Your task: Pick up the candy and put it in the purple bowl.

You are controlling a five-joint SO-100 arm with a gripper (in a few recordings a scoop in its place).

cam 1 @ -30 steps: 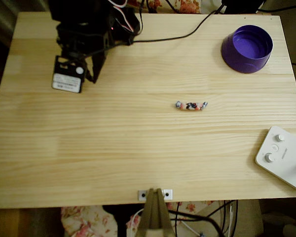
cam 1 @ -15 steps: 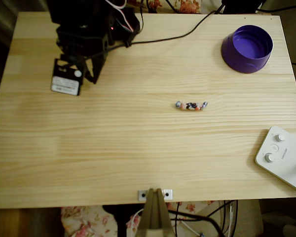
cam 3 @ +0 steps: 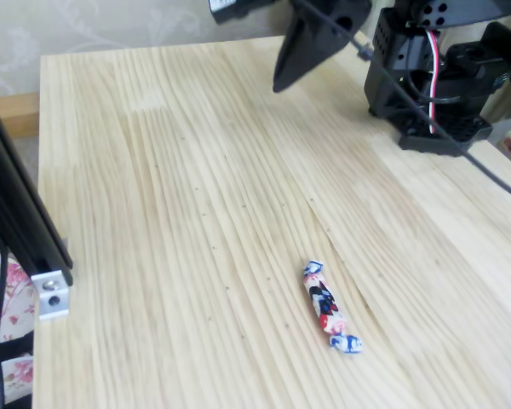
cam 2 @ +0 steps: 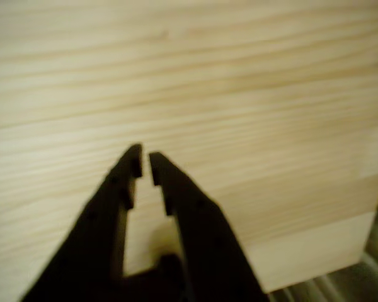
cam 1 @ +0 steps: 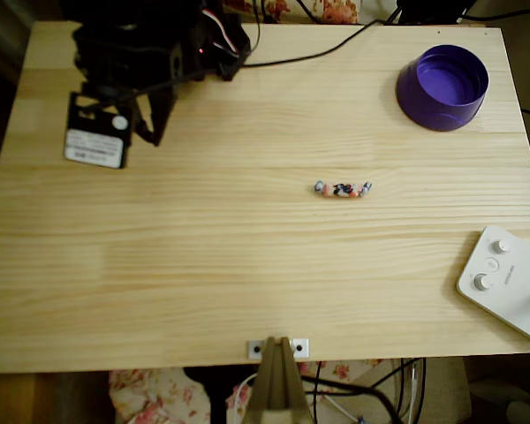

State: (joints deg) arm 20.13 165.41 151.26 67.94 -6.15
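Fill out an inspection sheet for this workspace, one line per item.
Surface: pale wooden table, bare around the candy.
Job's things: candy lies mid-table; purple bowl stands at the far right corner, holding nothing.
Clutter: white device with knobs at the right edge.
Grippers: gripper hovers over the table's upper-left area in the overhead view, holding nothing, jaws nearly closed.
Cables: black cable crosses the table's top edge.
Surroundings: floral fabric below the table.

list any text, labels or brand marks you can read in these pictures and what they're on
None can be read.
White label on the arm's motor, overhead view: dark print, too blurred to read.
White device with knobs, overhead view: a small line of grey print near its knobs, too small to read.
Candy wrapper: mottled pattern, no letters made out.
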